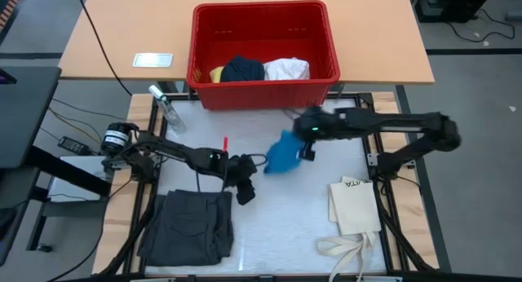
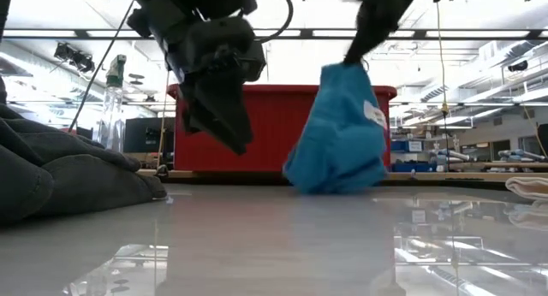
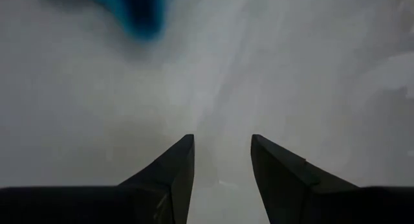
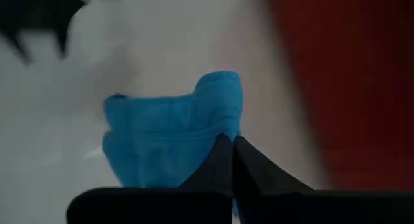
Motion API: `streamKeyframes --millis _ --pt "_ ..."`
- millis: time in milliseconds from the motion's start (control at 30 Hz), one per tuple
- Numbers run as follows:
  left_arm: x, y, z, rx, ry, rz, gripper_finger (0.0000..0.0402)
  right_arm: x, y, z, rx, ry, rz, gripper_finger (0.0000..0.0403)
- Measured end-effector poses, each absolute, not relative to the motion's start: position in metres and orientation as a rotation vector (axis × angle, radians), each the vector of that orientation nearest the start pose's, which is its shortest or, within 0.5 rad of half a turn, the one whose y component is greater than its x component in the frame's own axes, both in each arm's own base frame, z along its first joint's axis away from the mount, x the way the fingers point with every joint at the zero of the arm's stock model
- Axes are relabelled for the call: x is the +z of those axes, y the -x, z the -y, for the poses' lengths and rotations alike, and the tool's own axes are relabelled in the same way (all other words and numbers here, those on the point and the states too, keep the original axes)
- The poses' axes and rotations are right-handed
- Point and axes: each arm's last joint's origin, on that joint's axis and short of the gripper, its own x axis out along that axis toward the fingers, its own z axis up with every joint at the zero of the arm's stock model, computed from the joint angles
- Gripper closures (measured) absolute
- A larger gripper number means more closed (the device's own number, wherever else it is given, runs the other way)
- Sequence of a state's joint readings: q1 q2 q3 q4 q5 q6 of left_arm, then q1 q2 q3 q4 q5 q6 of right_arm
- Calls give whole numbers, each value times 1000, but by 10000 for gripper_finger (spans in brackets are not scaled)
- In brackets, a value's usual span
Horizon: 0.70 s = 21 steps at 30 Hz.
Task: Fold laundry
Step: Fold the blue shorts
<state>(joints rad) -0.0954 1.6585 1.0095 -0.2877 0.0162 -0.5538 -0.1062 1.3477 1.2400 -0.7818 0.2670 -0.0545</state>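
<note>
High view: the right gripper (image 1: 307, 151) has its jaws pinching the crumpled bright blue cloth piece (image 1: 283, 156), which hangs just below them over the white tabletop (image 1: 294, 217). Low view: lift it clear before spreading. Left wrist view: the left gripper (image 3: 222, 160) has its jaws spread, empty. Right wrist view: pinched edge hidden.

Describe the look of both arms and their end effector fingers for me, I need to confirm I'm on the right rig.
Both arms are dark, near-black jointed links. The left arm has a silver, black-banded cylinder near its base and thin black cables trailing beside it. The right arm looks plain black along its length. The left end effector has two dark, wedge-shaped fingers tapering to blunt tips; the right end effector has matching dark tapered fingers.
</note>
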Motion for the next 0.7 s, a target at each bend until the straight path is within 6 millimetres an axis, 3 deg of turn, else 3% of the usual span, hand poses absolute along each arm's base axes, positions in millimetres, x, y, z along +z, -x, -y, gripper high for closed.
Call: streamKeyframes --millis 100,200,267,400,533,600,700 --pt "201 -329 9 194 439 -953 246 344 -246 28 -429 148 -802 400" --pt "215 -324 -12 224 411 -937 246 348 -228 15 -419 13 -764 400" --pt "223 -322 -22 231 397 -899 246 330 -221 1 -377 -97 -808 401" --pt "227 -324 -34 218 366 -852 246 264 -214 -35 -293 -282 -897 395" --pt "222 -329 -34 151 331 -845 246 204 -203 -60 -280 -565 -966 345" --pt "215 -331 -33 133 300 -867 246 188 -197 -67 -293 -676 -982 310" --pt "208 -334 -34 90 200 -880 246 183 -192 -75 -318 -767 -985 260"
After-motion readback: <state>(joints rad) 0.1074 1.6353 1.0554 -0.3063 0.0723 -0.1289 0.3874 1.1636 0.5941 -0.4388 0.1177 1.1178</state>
